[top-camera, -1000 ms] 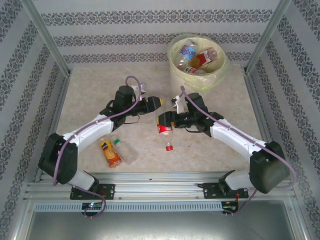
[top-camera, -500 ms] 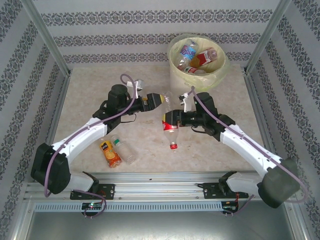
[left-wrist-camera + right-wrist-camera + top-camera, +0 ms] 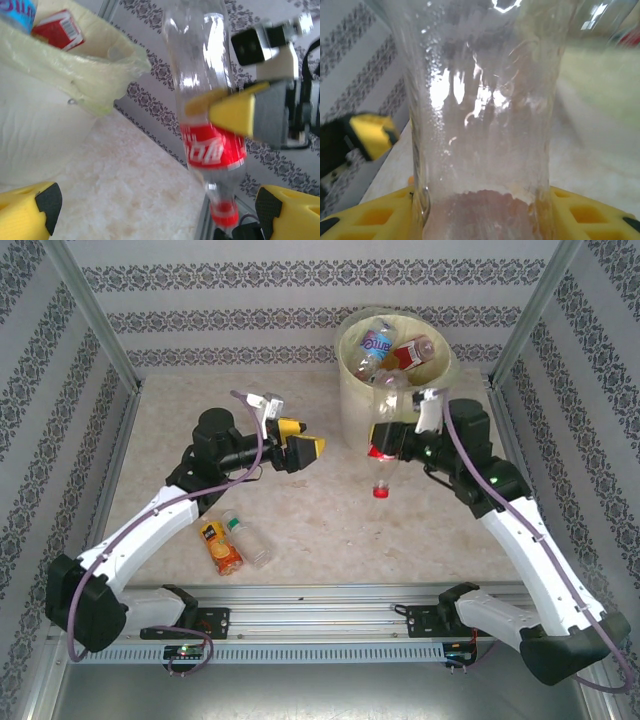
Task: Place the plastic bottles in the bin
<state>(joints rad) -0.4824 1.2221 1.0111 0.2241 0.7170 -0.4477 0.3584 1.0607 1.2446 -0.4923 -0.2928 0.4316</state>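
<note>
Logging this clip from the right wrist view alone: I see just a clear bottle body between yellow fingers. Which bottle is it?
Observer: The red-labelled bottle, red cap pointing down, gripped by the right gripper.
Operator: Is it above the bin?
Observer: Not yet. In the top view it hangs in front of the near wall of the bin, not over the opening.
Operator: And the left gripper?
Observer: The left gripper is open and empty.
</note>
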